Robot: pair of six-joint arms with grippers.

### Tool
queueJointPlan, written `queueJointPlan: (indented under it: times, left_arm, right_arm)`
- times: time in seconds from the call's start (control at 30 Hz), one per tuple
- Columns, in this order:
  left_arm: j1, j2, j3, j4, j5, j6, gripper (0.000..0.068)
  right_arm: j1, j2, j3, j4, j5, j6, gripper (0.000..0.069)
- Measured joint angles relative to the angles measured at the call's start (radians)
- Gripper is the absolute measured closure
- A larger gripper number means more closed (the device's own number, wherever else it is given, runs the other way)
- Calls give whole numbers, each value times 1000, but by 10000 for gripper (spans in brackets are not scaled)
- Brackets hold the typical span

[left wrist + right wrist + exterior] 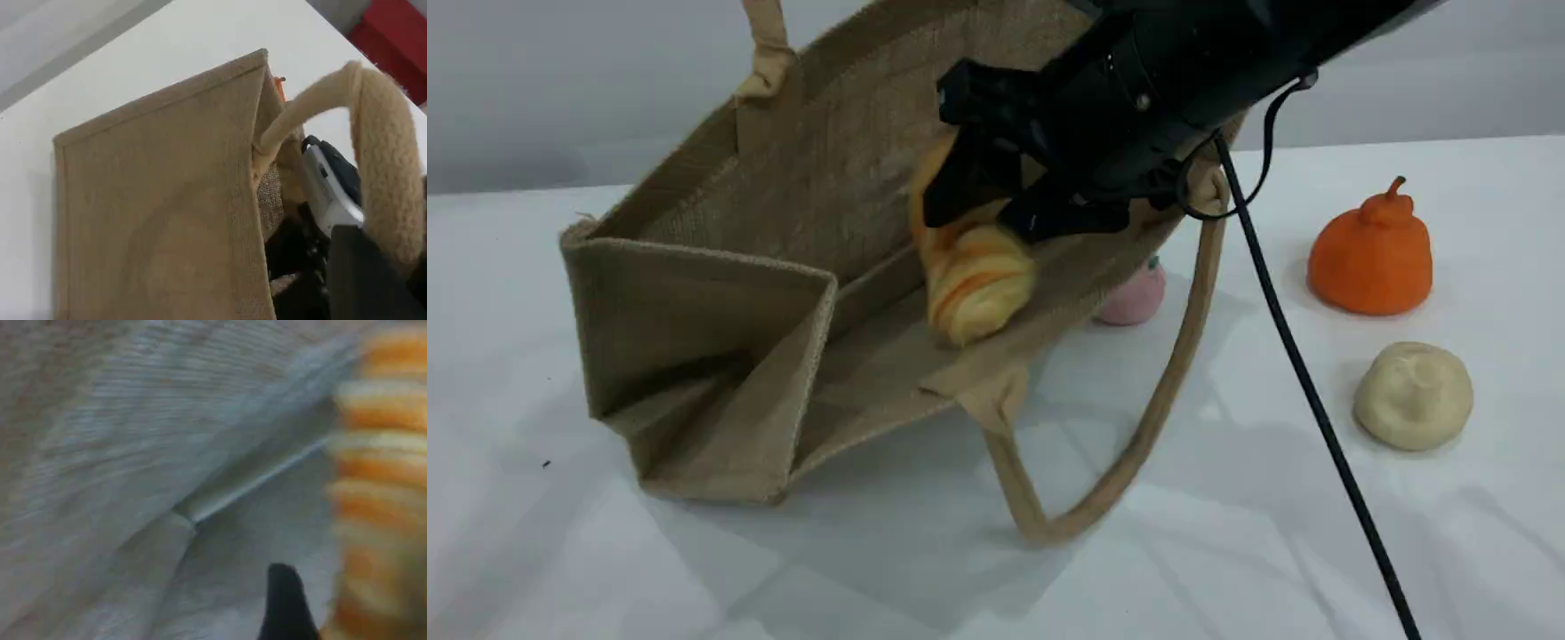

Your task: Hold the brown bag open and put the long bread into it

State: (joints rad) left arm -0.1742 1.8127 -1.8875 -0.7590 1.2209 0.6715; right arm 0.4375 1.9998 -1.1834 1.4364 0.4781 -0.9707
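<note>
The brown bag point(720, 293) lies tilted on the white table with its mouth facing right. Its upper handle point(767, 53) is pulled up out of the scene view, and its lower handle point(1138, 444) rests on the table. The left wrist view shows the bag's outer wall point(160, 200) and the rope handle point(383, 153) curving into my left gripper point(360, 273), which looks shut on it. My right gripper point(996, 209) is shut on the long bread point(978, 284), a yellow loaf with orange stripes, just inside the bag's mouth. In the right wrist view the bread point(380, 487) sits beside one dark fingertip point(287, 600), with the bag's interior behind.
A pink ball point(1134, 298) lies just behind the bag's lower rim. An orange pumpkin-shaped item point(1371, 253) and a round cream bun point(1414, 394) sit at the right. A black cable point(1316, 400) hangs from the right arm across the table.
</note>
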Motion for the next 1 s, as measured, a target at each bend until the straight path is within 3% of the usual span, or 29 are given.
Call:
queueJointPlan:
  times: [0.23, 0.5, 0.7, 0.9, 1.0]
  left_arm:
    - [0, 0, 0, 2, 1, 0, 601]
    - [0, 32, 1, -2, -1, 0, 601]
    - [0, 62, 11, -1, -2, -1, 601]
    - [-1, 84, 11, 36, -2, -3, 579]
    - [-11, 102, 11, 37, -4, -3, 501]
  right_arm:
    - [-48, -79, 0, -56, 190, 2, 263]
    - [-204, -253, 0, -181, 505, 78, 260]
    - [-302, -413, 0, -213, 674, 91, 260]
    - [-307, -572, 0, -428, 717, 204, 260]
    - [-307, -649, 0, -563, 709, 293, 260]
